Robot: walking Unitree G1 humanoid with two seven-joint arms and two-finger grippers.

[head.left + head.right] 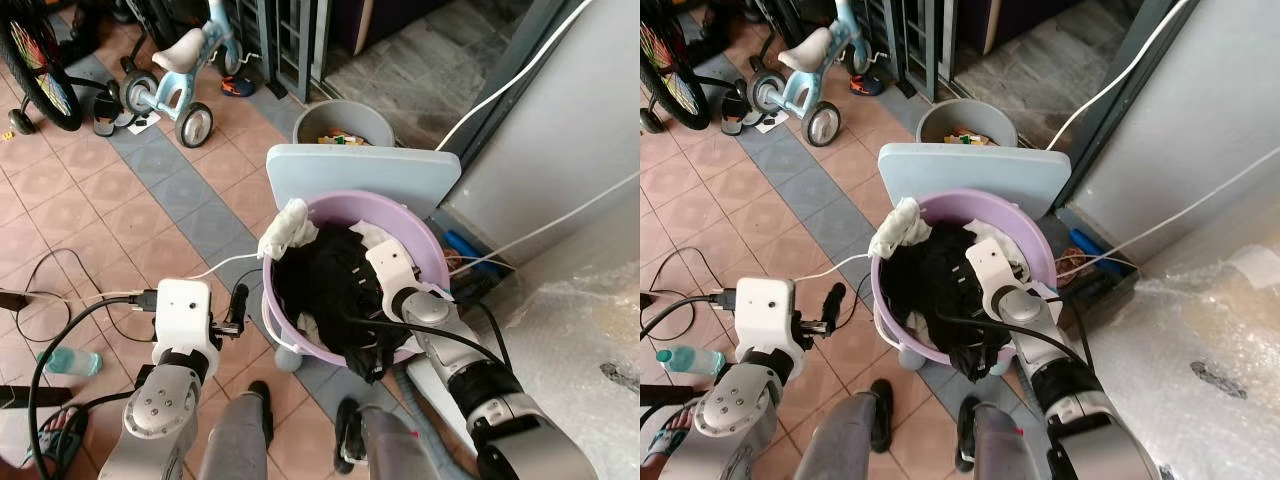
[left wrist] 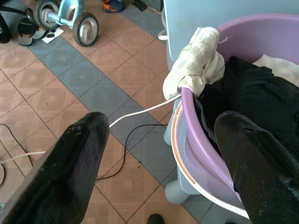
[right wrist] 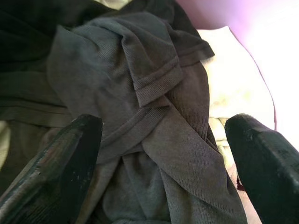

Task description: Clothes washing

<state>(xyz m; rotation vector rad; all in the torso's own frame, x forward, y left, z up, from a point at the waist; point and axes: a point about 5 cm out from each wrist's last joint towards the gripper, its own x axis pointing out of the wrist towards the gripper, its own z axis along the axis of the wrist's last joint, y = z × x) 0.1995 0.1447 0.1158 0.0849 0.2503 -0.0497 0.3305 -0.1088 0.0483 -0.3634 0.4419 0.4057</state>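
Blue kids' tricycle (image 1: 180, 80) parked on tiled floor (image 1: 90, 190), bicycle wheel (image 1: 40, 60) just beside. Grey bin (image 1: 345, 125) stood behind pale blue board (image 1: 360, 175). Water bottle (image 1: 70, 362) lay flat near black cables (image 1: 60, 290).

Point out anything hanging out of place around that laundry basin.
A whitish cloth is draped over the purple basin rim on the robot's left side, half outside. A dark garment spills over the near rim. The right gripper is open above the dark clothes; the left gripper is open beside the basin.
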